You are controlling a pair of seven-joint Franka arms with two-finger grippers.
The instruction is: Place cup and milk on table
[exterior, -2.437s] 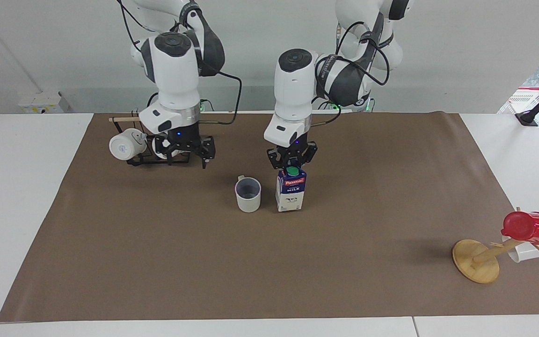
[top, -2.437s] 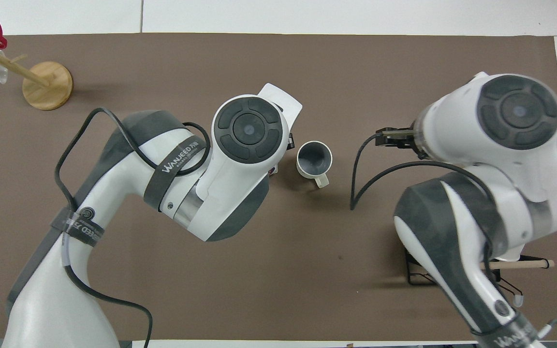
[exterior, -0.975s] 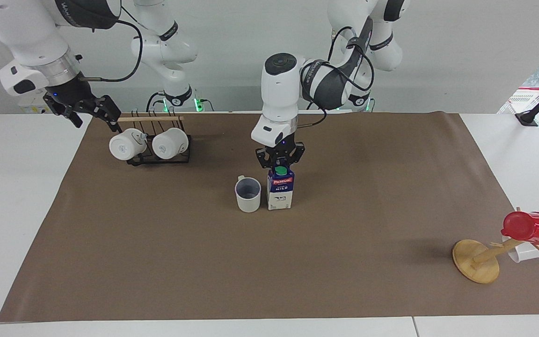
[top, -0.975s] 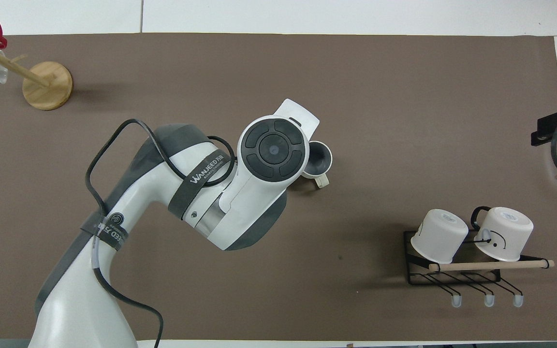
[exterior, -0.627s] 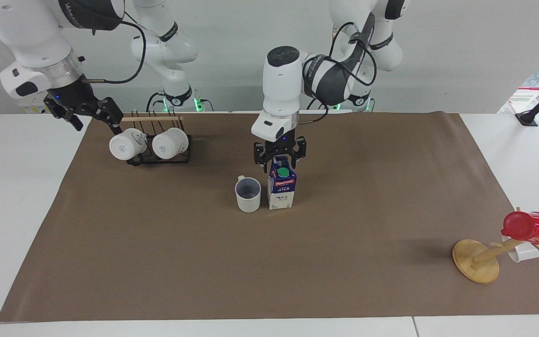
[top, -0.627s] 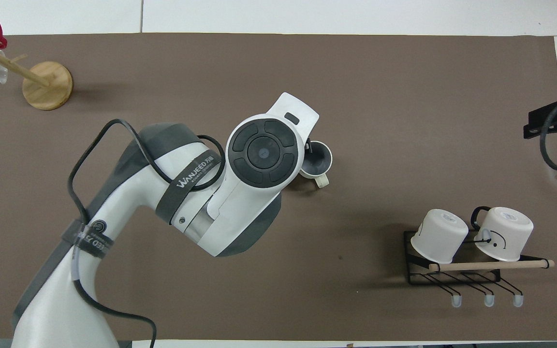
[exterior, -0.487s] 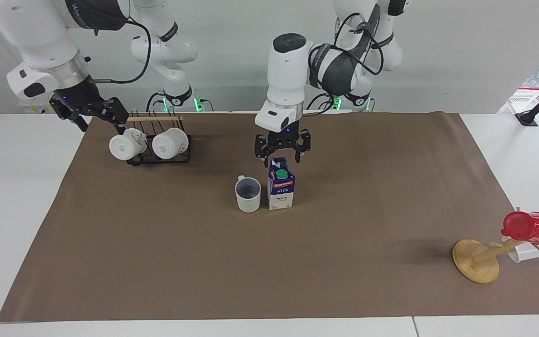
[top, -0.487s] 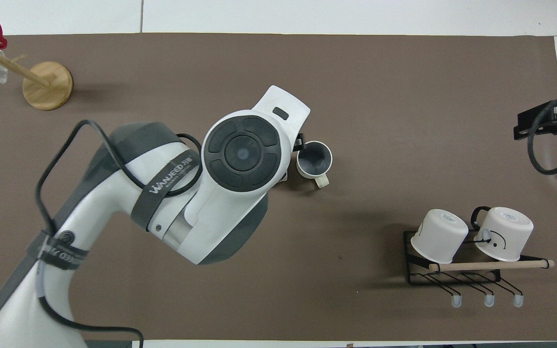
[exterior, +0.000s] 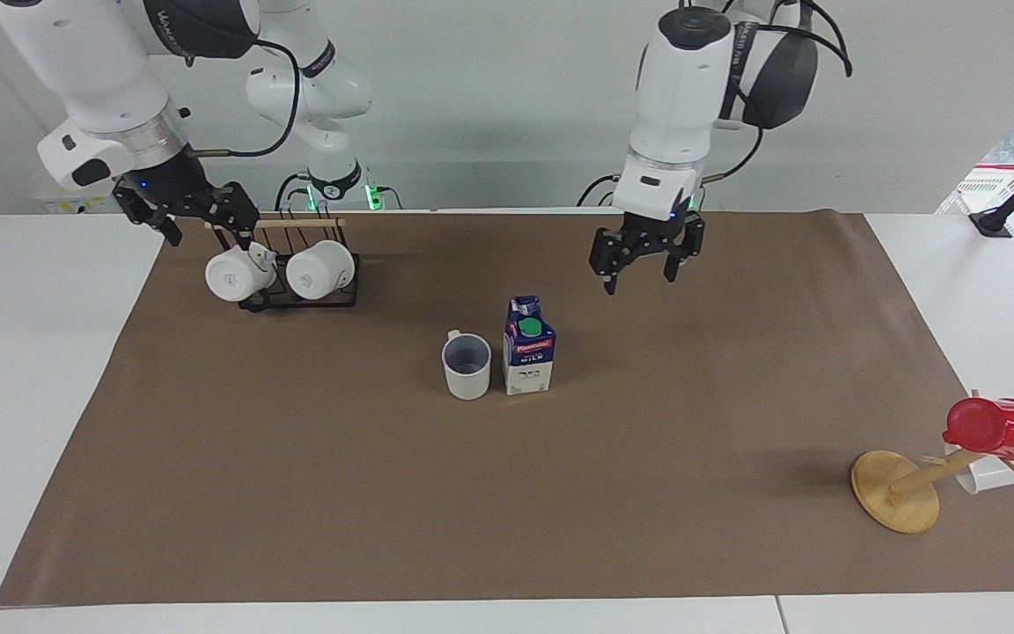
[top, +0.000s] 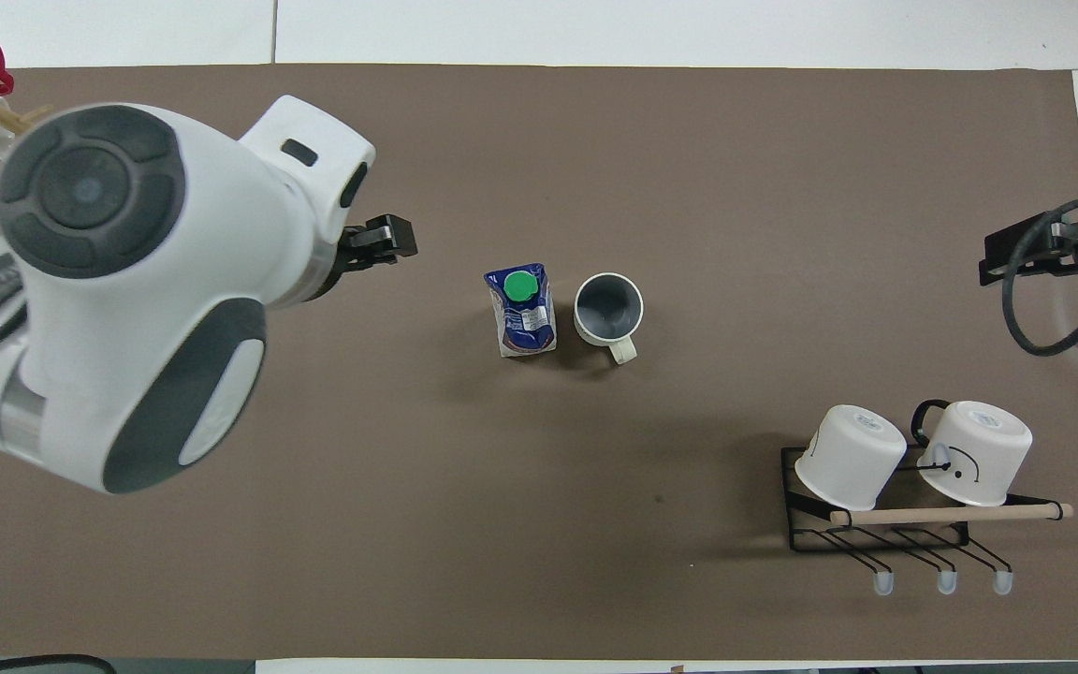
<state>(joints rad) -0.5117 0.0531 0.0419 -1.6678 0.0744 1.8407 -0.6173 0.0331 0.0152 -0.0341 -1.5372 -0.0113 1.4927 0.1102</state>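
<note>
The off-white cup (exterior: 466, 365) stands upright on the brown mat of the table (exterior: 296, 493), handle toward the robots. The blue and white milk carton (exterior: 528, 348) stands upright close beside it, toward the left arm's end. Both also show in the overhead view, the cup (top: 608, 307) and the milk (top: 521, 309). My left gripper (exterior: 642, 277) is open and empty, raised over bare mat (top: 689, 168) away from the milk; its fingers (top: 389, 241) show in the overhead view. My right gripper (exterior: 206, 231) is open and empty, raised over the mat's edge by the mug rack.
A black wire rack (exterior: 296, 298) with two white mugs (exterior: 238, 273) (exterior: 320, 269) stands at the right arm's end, near the robots. A wooden mug tree (exterior: 896, 502) with a red cup (exterior: 995, 429) stands at the left arm's end, far from the robots.
My left gripper set the milk down beside the cup, opened, rose and swung away toward the left arm's end. My right gripper withdrew to the mat's edge by the rack.
</note>
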